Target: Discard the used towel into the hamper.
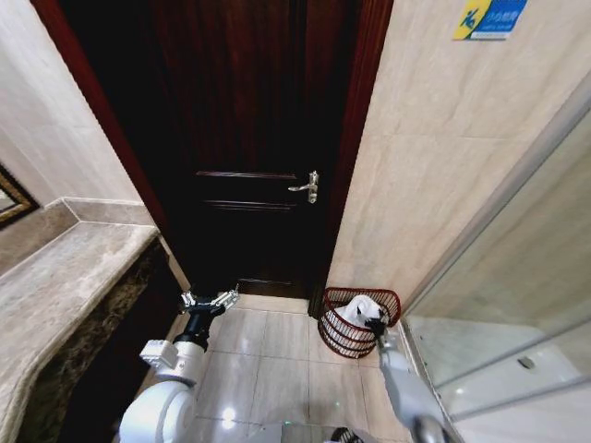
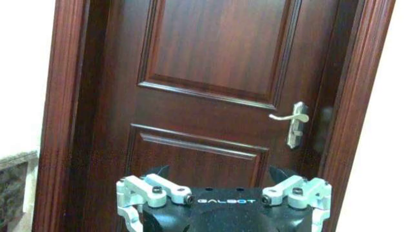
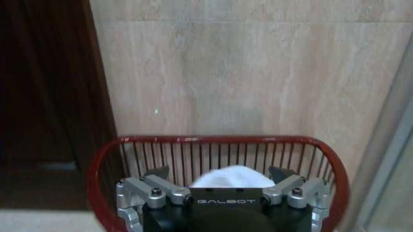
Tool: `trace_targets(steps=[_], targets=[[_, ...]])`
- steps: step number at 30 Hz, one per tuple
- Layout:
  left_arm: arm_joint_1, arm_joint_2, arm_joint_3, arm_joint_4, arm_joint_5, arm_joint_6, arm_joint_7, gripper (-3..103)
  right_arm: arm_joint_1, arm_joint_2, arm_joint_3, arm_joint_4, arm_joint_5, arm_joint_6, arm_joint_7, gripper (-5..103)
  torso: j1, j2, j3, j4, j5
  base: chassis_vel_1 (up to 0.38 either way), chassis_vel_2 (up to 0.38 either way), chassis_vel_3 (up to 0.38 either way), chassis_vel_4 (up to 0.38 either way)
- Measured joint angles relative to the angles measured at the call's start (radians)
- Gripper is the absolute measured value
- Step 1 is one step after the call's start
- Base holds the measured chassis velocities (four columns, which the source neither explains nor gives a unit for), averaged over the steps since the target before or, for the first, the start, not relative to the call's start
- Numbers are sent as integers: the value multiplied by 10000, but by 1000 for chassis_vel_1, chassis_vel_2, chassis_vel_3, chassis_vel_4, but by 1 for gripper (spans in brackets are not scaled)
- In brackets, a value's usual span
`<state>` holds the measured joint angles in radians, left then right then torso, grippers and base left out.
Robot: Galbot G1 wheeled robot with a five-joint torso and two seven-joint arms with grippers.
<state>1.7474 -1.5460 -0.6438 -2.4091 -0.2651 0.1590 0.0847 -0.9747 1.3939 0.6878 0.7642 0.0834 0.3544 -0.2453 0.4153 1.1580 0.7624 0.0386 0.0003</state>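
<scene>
I have the right gripper spread wide over the hamper, which stands on the floor against the wall beside the door. The white towel lies inside it. My left gripper hangs released, facing the door.

White towel bunched inside hamper — upright, by wall

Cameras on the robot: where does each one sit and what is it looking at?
Head view: high on the robot, looking down at the door, floor, hamper and towel; both arms show, left gripper and right gripper.
Left wrist view: behind the open left gripper, facing the door and its handle.
Right wrist view: behind the open right gripper, above the hamper, facing the wall.
Shared: head and left wrist both see the door handle; head and right wrist both see the hamper and towel.
</scene>
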Motion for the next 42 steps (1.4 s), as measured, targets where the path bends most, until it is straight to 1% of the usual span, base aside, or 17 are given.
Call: trace_targets(steps=[2, 3, 6, 9, 11, 13, 15, 19, 20, 22, 24, 27, 29, 31, 33, 35, 42], targets=[[1, 1, 0, 0, 0, 0, 0, 100, -602, -246, -27, 984, 14, -1075, -202, 100, -1, 0, -1, -1, -7, 0, 0, 0, 0], [0, 1, 0, 0, 0, 0, 0, 100, -772, -348, 51, 1277, -251, -1453, -232, 100, 0, 0, 0, -1, -4, 0, 0, 0, 0], [0, 1, 0, 0, 0, 0, 0, 100, -992, -448, 252, 1657, -635, -1594, -101, 100, -1, 1, -1, -1, -4, 0, 0, 0, 0], [0, 1, 0, 0, 0, 0, 0, 100, -1397, -541, 295, 2349, -429, -1677, 102, 100, 0, 0, 0, 0, 1, 0, 0, 0, 0], [0, 1, 0, 0, 0, 0, 0, 100, -2124, -595, 380, 3356, 115, -1499, 139, 100, 0, 0, -1, 2, -9, 0, 0, 0, 0], [0, 1, 0, 0, 0, 0, 0, 100, -2324, -589, 401, 3580, 261, -1400, 145, 100, 0, 0, -1, 1, -6, 0, 0, 0, 0], [0, 1, 0, 0, 0, 0, 0, 100, -2953, -508, 434, 4320, 745, -1033, 222, 100, 0, 0, 0, -2, 0, 0, 0, 0, 0], [0, 1, 0, 0, 0, 0, 0, 100, -4420, -93, 490, 6257, 1213, -397, 836, 100, 0, 1, 0, 0, 0, 0, 0, 0, 0], [0, 1, 0, 0, 0, 0, 0, 100, -4420, -93, 490, 6257, 1213, -397, 836, 100, 0, 1, 0, 0, 0, 0, 0, 0, 0], [0, 2, -1, 0, 0, 0, 0, 100, -5215, 151, 486, 7541, 1320, -343, 942, 100, 0, 1, 0, 0, -4, 0, 0, 0, 0], [0, 1, 0, 0, 0, 0, 0, 100, -5344, 192, 485, 7763, 1330, -339, 948, 100, 0, 1, 0, 0, -1, 0, 0, 0, 0], [0, 1, 0, 0, 0, 0, 0, 100, -6578, 567, 477, 9779, 1349, -343, 1117, 100, 0, 1, 0, 1, -4, 0, 0, 0, 0], [1, 1, -1, 0, 0, 0, 0, 100, -6714, 608, 473, 9998, 1347, -343, 1141, 100, 0, 1, 0, 0, -3, 0, 0, 0, 0], [-1, 1, 0, 0, 0, 0, 0, 100, -7564, 864, 456, 11352, 1345, -324, 1283, 100, -1, 1, 0, 0, -6, 0, 0, 0, 0], [0, 1, 0, 0, 0, 0, 0, 100, -7847, 948, 455, 11788, 1345, -285, 1297, 100, -1, 2, 0, -1, -6, 0, 0, 0, 0], [0, 1, -1, 0, 0, 0, 0, 100, -8409, 1196, 469, 12739, 1281, -56, 1344, 100, -1, 2, 0, 1, -6, 0, 0, 0, 0], [0, 1, 0, 0, 0, 0, 0, 100, -9190, 1488, 496, 14080, 1142, 567, 1522, 100, 1, 2, 0, 1, -3, 0, 0, 0, 0]])
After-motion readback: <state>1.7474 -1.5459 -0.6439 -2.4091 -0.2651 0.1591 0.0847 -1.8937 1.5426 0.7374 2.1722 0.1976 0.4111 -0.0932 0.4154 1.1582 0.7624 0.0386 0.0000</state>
